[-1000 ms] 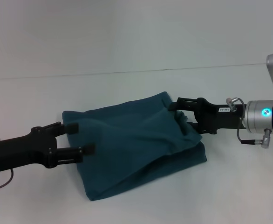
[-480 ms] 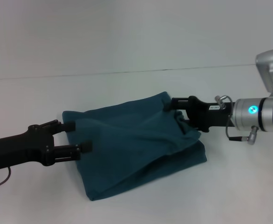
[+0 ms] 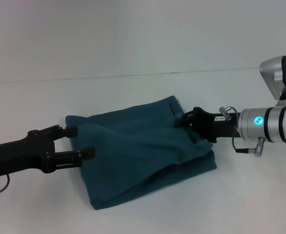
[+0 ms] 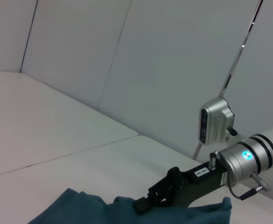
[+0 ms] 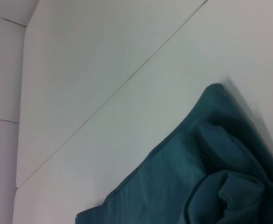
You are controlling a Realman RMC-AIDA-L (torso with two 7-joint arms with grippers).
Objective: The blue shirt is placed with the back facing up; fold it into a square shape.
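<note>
From the head view, your blue shirt [image 3: 143, 148] lies folded mid-table [image 3: 133, 48]; left gripper [image 3: 79, 142] spread wide at its left edge, right gripper [image 3: 181, 120] pinching a right-edge fold. Left wrist: bare table beyond. Right wrist: bunched cloth.

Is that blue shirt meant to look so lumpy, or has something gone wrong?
The blue shirt is folded into a rough, skewed block rather than a neat square. Its right side is bunched into a raised wrinkle where the right pincer meets it. The left pincer sits open at the opposite edge. Nothing looks damaged.
</note>
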